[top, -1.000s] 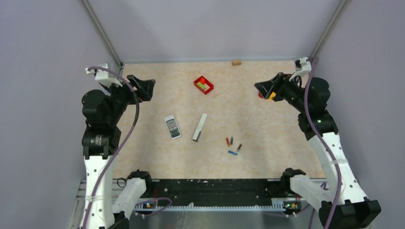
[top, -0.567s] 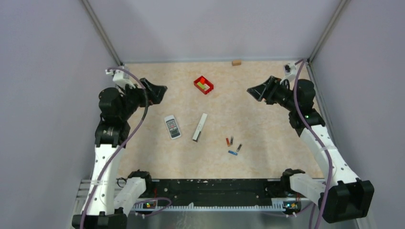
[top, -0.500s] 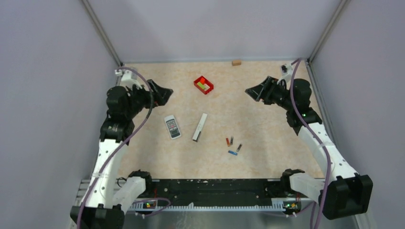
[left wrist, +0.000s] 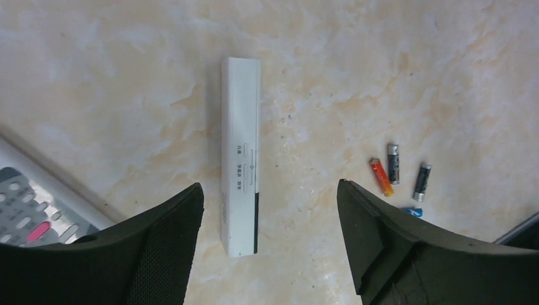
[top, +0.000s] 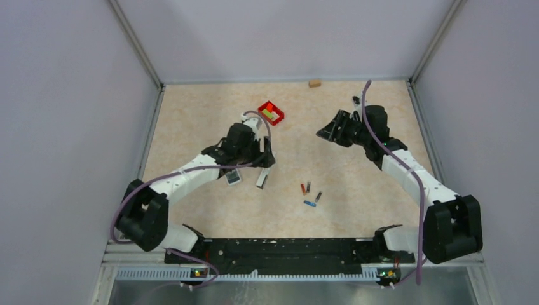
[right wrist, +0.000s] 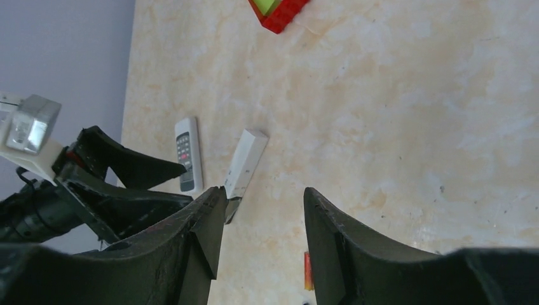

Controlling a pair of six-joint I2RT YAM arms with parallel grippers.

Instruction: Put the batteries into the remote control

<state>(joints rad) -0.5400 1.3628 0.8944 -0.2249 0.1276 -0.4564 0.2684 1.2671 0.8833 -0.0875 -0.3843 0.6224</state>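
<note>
The left gripper [left wrist: 268, 189] has swung in above the slim white remote [left wrist: 241, 127]; jaws spread, empty; remote lies between them, pointing ahead.

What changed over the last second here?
The left gripper swung in from the left edge and, open, now hangs over the slim remote. The right gripper, also open, moved inward. Nothing grasped. That remote, the other remote, batteries and red tray stayed put.

keypad remote [left wrist: 19, 202] half off-frame
</note>
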